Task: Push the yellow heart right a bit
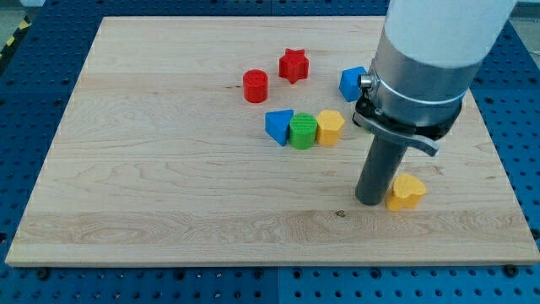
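Observation:
The yellow heart (406, 192) lies on the wooden board (169, 169) at the view's lower right. My tip (369, 201) rests on the board just to the view's left of the heart, touching or nearly touching its left side. The white and grey arm body above the rod fills the view's upper right and hides part of the board behind it.
A blue triangle (279, 127), a green cylinder (303, 131) and a yellow block (330, 128) stand in a row at the centre. A red cylinder (255, 86) and a red star (294, 65) lie above them. A blue block (353, 83) sits partly behind the arm.

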### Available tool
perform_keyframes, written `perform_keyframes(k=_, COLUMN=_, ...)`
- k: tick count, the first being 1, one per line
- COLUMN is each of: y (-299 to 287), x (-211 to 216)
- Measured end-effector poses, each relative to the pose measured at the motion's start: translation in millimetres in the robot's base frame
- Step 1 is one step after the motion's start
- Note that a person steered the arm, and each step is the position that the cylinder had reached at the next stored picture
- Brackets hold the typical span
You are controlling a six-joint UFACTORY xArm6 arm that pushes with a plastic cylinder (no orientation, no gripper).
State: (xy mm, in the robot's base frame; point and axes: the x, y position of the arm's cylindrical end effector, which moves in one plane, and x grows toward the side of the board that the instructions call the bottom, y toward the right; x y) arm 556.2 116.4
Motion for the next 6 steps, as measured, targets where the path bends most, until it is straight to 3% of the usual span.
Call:
perform_keyframes(k=1, y=26, x=11)
perform_keyframes(k=6, y=71, x=-31)
